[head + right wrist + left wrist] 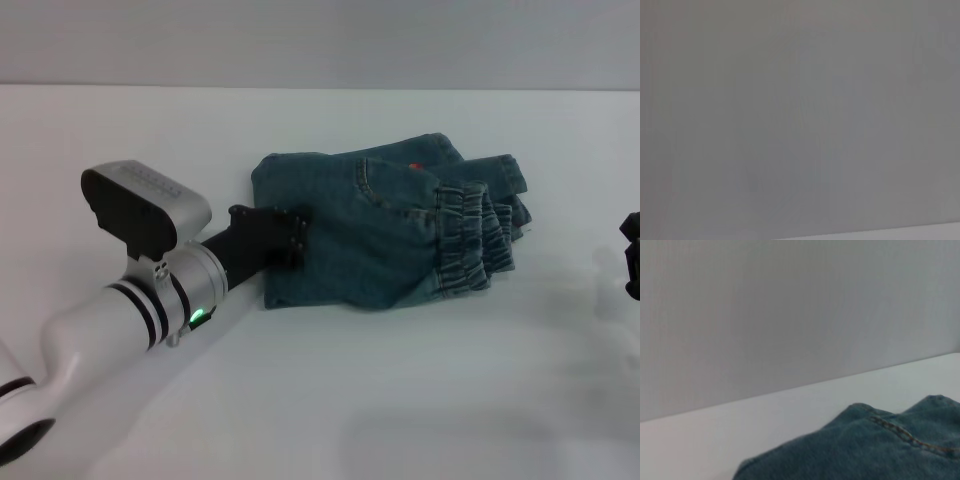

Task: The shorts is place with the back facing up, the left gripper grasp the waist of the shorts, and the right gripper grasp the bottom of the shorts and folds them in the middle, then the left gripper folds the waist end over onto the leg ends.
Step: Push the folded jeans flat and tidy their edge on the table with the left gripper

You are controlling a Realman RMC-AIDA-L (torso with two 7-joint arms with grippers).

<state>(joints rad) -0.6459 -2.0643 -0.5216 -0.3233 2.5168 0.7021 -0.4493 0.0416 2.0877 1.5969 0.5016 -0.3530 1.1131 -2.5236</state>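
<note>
the head view looks forward and down over the white desk (400, 400), with the shorts (380, 235) mid-frame. the left wrist view sits low and close beside the shorts (865, 450), facing across them to the wall (790, 305); both views share that denim. the right wrist view faces the wall (800, 110), away from the shorts.

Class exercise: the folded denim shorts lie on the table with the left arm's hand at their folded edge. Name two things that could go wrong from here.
1. The left hand sits against the shorts at the fold; pulling back could drag the denim and open the fold.
2. The waist lies bunched and a little askew over the leg ends, so the stack might slump or spread apart.
The right hand is parked at the table's edge.
</note>
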